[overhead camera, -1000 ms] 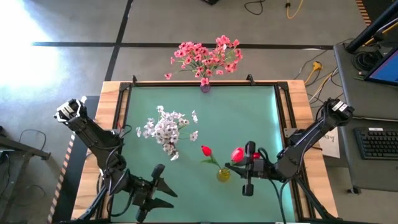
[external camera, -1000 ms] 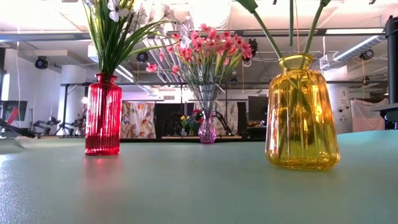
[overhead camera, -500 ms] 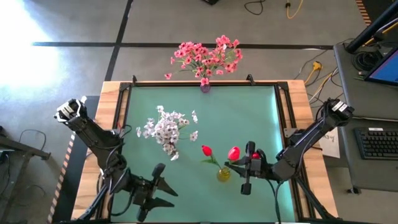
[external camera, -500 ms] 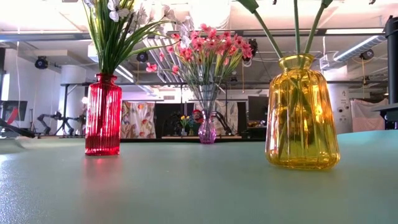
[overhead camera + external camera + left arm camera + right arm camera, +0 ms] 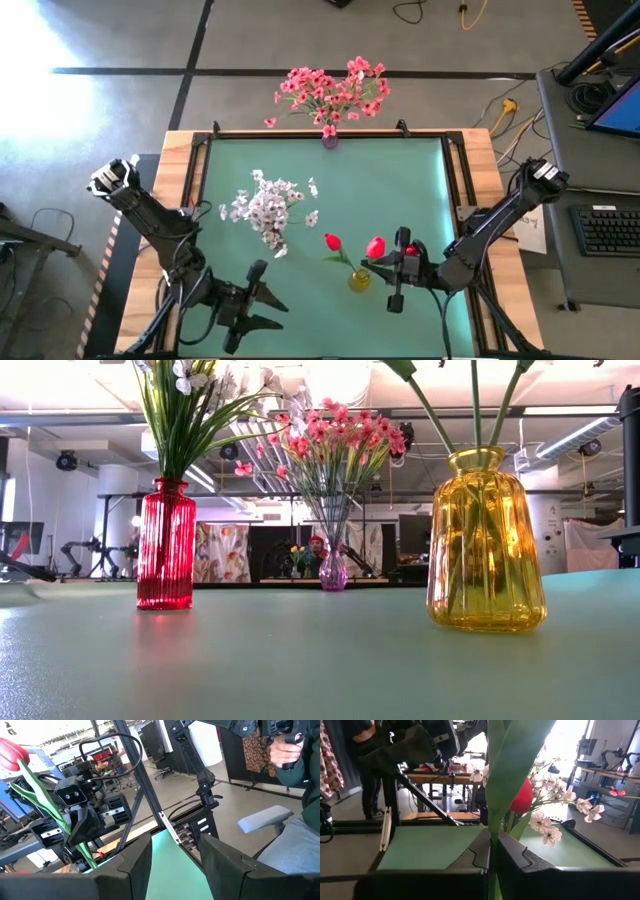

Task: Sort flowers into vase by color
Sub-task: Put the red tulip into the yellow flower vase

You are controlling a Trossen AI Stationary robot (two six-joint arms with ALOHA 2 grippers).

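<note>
A yellow vase [image 5: 359, 281] [image 5: 487, 545] stands near the table's front, with one red bud [image 5: 331, 241] leaning out of it toward the left. My right gripper [image 5: 381, 262] [image 5: 492, 845], level beside the vase on its right, is shut on a second red flower [image 5: 376, 247] [image 5: 522, 797]. White flowers [image 5: 270, 210] stand in a red vase [image 5: 166, 545]. Pink flowers [image 5: 330, 90] stand in a small purple vase [image 5: 333, 572] at the far edge. My left gripper [image 5: 268, 300] [image 5: 175, 855] hovers open at the front left, holding nothing. My right gripper pinches the red flower's green stem and leaf [image 5: 493, 827] between its two fingers, below the bud. The fingers come in level from the table's right and lie across the stem. The stem stands nearly upright, and its lower part [image 5: 477, 420] runs down through the yellow vase's mouth.
A black frame [image 5: 180, 150] borders the green mat [image 5: 400, 190]. The right half of the mat beyond the yellow vase is bare. A person sits beyond the table [image 5: 295, 795], and a desk with a keyboard [image 5: 610, 230] stands at the right.
My right gripper has tipped slightly. The red bud it holds has shifted a little toward the table's left, closer over the yellow vase, and its stem has moved within the vase's mouth.
</note>
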